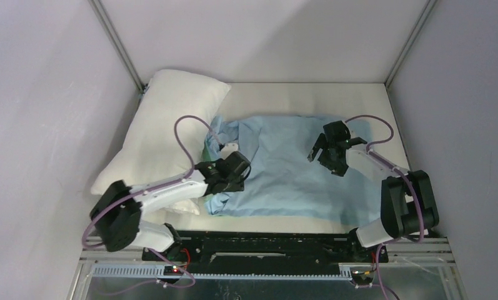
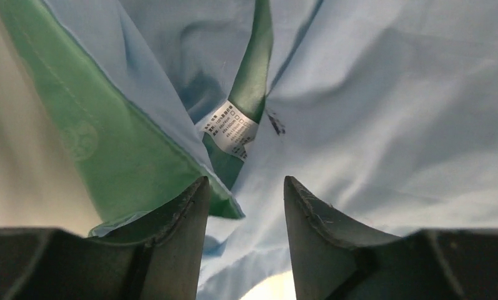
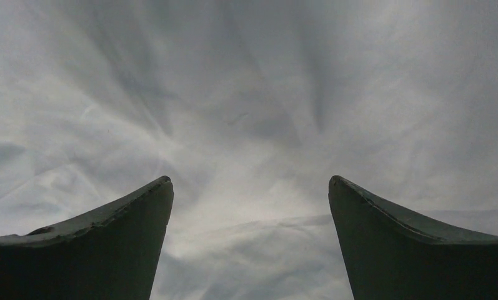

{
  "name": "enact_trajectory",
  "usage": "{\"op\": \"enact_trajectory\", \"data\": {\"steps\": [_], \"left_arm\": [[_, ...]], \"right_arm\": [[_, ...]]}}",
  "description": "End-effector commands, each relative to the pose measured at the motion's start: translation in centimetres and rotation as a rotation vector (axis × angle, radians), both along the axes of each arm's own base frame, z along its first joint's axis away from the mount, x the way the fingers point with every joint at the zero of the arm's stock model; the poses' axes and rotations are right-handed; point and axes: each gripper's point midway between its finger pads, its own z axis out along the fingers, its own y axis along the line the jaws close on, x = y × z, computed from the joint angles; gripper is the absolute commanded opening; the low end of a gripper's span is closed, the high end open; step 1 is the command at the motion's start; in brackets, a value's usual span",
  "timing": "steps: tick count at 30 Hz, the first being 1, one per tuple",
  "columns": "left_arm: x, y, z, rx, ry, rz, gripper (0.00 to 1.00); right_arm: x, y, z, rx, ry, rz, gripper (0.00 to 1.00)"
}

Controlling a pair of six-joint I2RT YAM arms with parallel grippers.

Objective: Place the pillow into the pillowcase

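Observation:
The white pillow (image 1: 165,125) lies at the left, reaching the back corner. The pillowcase (image 1: 290,169) is spread light-blue side up in the middle of the table. Its sea-green inner face (image 2: 109,156) and a white label (image 2: 230,128) show at its left opening. My left gripper (image 1: 234,165) hovers over that opening edge. In the left wrist view it (image 2: 246,187) is open, with the green hem just beyond the left fingertip. My right gripper (image 1: 321,157) is open above the right half of the pillowcase. In the right wrist view it (image 3: 250,181) has only wrinkled cloth (image 3: 246,112) below it.
Grey walls close in the white table (image 1: 308,94) on the left, back and right. A metal post (image 1: 118,44) stands at the back left corner beside the pillow. The arm bases sit on a black rail (image 1: 265,247) at the near edge.

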Motion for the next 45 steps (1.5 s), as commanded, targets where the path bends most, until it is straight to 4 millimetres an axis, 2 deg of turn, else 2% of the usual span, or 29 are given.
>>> {"op": "enact_trajectory", "data": {"steps": [1,4,7,12,15,19,21,23,25,27,29,32,35,37,42,45], "left_arm": [[1.0,-1.1,-3.4,0.011,0.014,0.054,0.46],[1.1,-2.2,-5.7,0.013,0.059,0.049,0.38],[1.2,-3.7,-7.0,0.004,0.089,0.025,0.34],[1.8,-7.9,-7.8,-0.016,0.112,-0.035,0.3],[2.3,-11.9,-7.5,-0.048,0.117,-0.083,0.29],[3.2,-17.6,-6.7,-0.098,0.118,-0.146,0.28],[3.5,-19.4,-6.2,-0.12,0.115,-0.169,0.28],[3.8,-19.8,-5.0,-0.139,0.101,-0.173,0.28],[3.4,-19.1,-3.7,-0.153,0.085,-0.179,0.32],[2.8,-17.6,-1.9,-0.164,0.054,-0.179,0.4],[2.1,-15.7,-0.1,-0.18,0.021,-0.167,0.46],[1.0,-12.5,1.7,-0.188,-0.016,-0.128,0.52],[-0.1,-9.9,2.2,-0.2,-0.036,-0.089,0.53],[-0.8,-8.3,1.4,-0.185,-0.028,-0.068,0.53],[-2.7,-4.2,-0.6,-0.149,-0.012,-0.014,0.49],[-3.2,-2.3,-0.2,-0.132,-0.029,0.009,0.47]], "right_arm": [[1.9,-0.4,-0.3,0.064,-0.029,-0.034,0.96],[2.3,-1.6,-0.6,0.076,-0.022,-0.057,0.94],[2.6,-3.2,-0.9,0.085,-0.017,-0.085,0.93],[3.1,-5.4,-0.1,0.125,-0.041,-0.123,0.93],[3.5,-7.7,0.7,0.148,-0.069,-0.177,0.94],[3.6,-9.5,2.1,0.152,-0.109,-0.209,0.94],[3.5,-9.9,2.8,0.13,-0.122,-0.203,0.95],[3.4,-10.0,3.7,0.12,-0.138,-0.19,0.95],[3.3,-9.6,4.7,0.127,-0.165,-0.17,0.95],[3.4,-8.2,5.9,0.125,-0.193,-0.121,0.95],[3.5,-6.6,7.3,0.112,-0.216,-0.071,0.95],[3.2,-3.0,8.9,0.092,-0.241,0.035,0.95],[2.7,0.7,9.9,0.08,-0.259,0.132,0.96],[2.1,3.0,10.1,0.083,-0.262,0.198,0.96],[-0.3,8.5,9.7,0.089,-0.245,0.364,0.96],[-2.2,11.6,8.8,0.081,-0.222,0.467,0.96]]}}
